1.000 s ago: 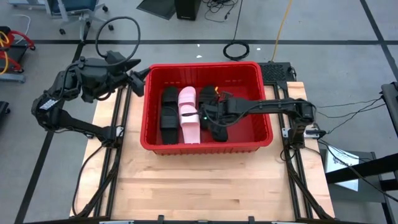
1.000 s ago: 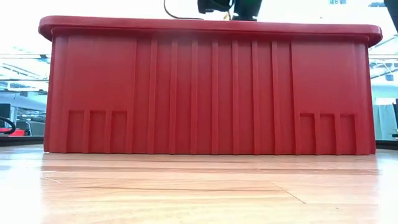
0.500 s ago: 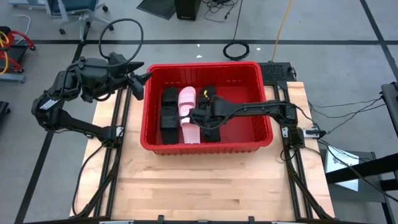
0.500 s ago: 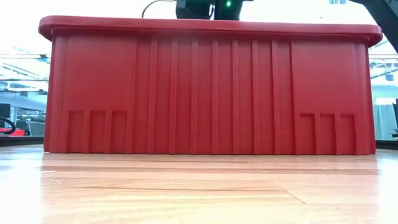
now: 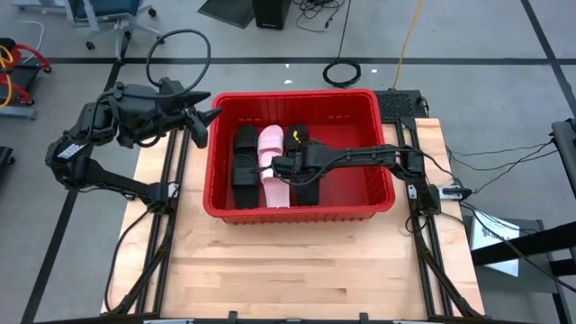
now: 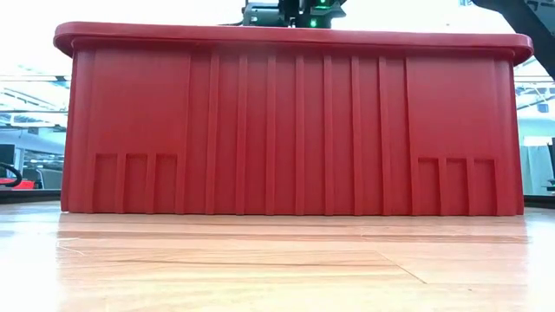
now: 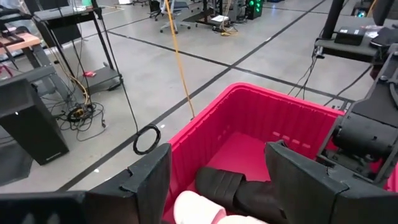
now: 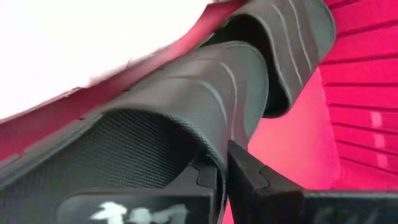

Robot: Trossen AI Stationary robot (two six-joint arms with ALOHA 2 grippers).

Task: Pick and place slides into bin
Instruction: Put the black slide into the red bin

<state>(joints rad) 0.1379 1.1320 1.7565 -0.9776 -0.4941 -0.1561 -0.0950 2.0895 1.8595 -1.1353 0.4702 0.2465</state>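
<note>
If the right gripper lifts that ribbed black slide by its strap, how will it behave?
The ribbed matte black slide looks like moulded foam, so probably light. Its arched strap keeps its shape in the shut right gripper, suggesting springy rather than floppy. Pinched at one edge, it may swing.

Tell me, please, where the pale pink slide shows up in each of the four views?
High view: pale pink slide lies in the red bin, left of centre.
Low view: not visible; the bin's wall hides it.
Left wrist view: at the bottom edge.
Right wrist view: the pale blur at top left.
Shared landmark: the red bin.
</note>
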